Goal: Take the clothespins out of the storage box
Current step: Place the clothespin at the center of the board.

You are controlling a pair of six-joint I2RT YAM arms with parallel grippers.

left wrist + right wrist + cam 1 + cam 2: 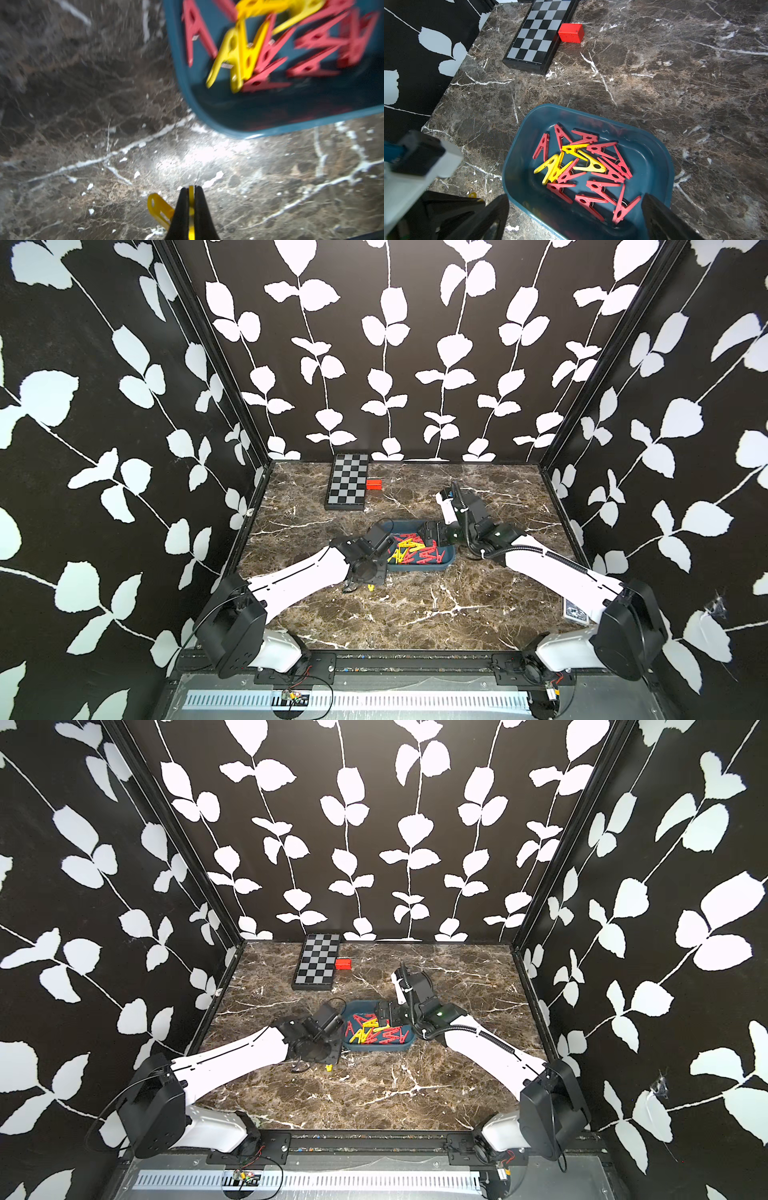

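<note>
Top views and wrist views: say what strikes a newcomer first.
The heap of red and yellow plastic clothespins in the shallow teal plastic storage box, at the centre of the brown marble tabletop. Beside the box, the left gripper is shut on one yellow clothespin, while the open right gripper hovers over the box.

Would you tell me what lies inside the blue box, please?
The blue box holds a loose heap of clothespins, mostly red, some yellow. Overlapping ones hide parts of those beneath.

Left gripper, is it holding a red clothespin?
No, the left gripper is shut on a yellow clothespin.
</note>
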